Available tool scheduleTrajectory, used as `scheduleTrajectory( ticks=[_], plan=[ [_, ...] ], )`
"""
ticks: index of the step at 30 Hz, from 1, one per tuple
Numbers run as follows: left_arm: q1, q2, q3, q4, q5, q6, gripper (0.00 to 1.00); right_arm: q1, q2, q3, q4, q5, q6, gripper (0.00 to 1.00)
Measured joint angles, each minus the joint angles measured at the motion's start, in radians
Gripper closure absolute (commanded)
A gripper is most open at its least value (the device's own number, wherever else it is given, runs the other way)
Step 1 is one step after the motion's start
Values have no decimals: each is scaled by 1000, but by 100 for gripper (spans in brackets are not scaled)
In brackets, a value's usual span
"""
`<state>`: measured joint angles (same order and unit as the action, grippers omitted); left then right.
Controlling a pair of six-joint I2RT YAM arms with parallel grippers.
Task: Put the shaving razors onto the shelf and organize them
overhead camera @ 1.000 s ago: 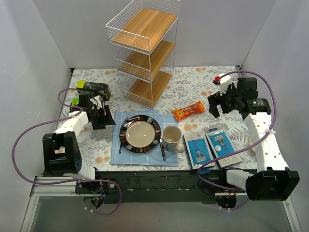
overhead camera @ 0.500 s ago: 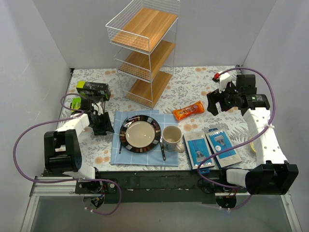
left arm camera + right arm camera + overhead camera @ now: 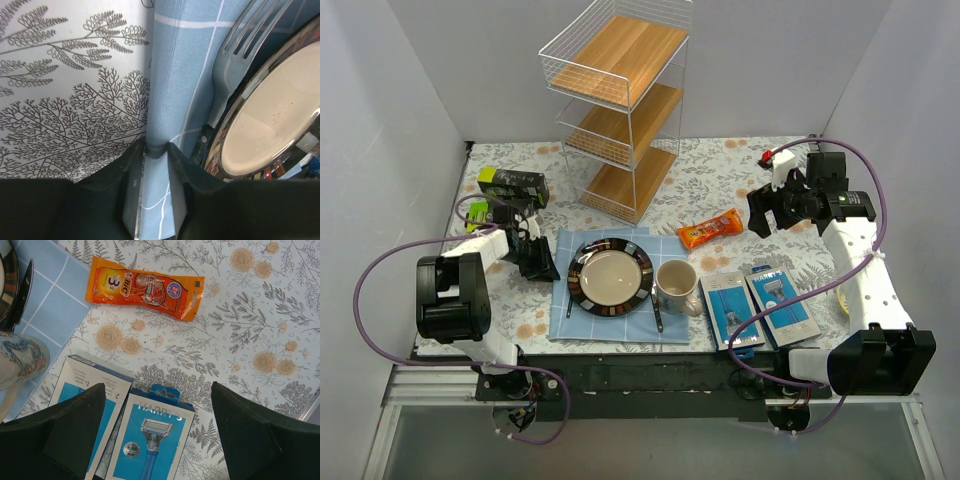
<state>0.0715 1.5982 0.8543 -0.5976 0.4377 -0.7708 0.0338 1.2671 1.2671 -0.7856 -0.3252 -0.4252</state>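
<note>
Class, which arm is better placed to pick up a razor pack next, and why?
Right. The open right gripper hangs near the razor packs, both in its wrist view. The left gripper straddles the edge of the placemat, beyond the plate and mug from them.

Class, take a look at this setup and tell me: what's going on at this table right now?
Two robot arms work at a laid table. The left arm's fingers pinch the left edge of the blue placemat, beside the fork and plate. The right arm's fingers hang open above the two blue razor packs and the orange BIC packet, holding nothing. Both packs lie flat, side by side on the tablecloth; neither is on the white wire shelf yet.
</note>
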Motion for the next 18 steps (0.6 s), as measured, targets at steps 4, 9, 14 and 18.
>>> scheduleTrajectory(
  ticks=[4,9,14,18],
  plan=[
    [-4,32,26,-47,6,21,95,0,0,0,0,-1,0,7],
    [-5,93,97,-134,-12,67,100,0,12,0,0,-3,0,7],
    [-25,100,132,-188,-42,142,100,0,20,0,3,-2,0,7],
    [-27,89,128,-239,-94,192,100,0,20,-3,8,-2,0,7]
  ],
)
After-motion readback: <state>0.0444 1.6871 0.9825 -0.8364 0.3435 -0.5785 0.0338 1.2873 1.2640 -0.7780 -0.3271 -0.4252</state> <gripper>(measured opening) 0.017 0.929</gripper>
